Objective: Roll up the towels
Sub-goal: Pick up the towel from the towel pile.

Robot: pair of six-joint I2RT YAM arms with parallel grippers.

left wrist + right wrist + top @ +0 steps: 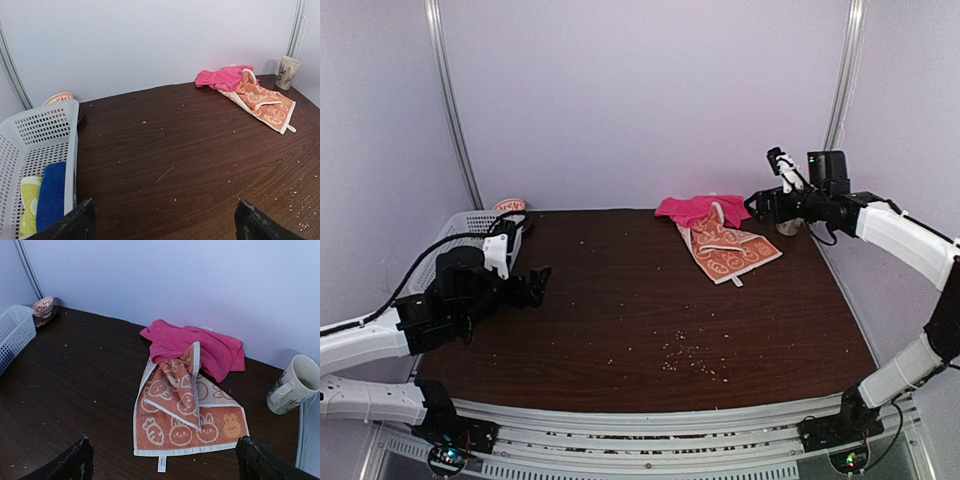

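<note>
The crumpled bright pink cloth towel (200, 345) lies at the dark wooden table's (640, 320) 1 o'clock, the orange cartoon-patterned towel (185, 425) overlapping its near edge; right gripper (758, 206) at 2 o'clock and left gripper (536, 285) at 9 o'clock both gape, empty.

On table (75, 380): orange towel (187, 420), flat, one corner folded over, far tip lying on crumpled pink towel (200, 347); mug (295, 385) right, apart; basket (12, 332) and bowl (43, 307) far left; right gripper (162, 440), jaws wide apart.
</note>
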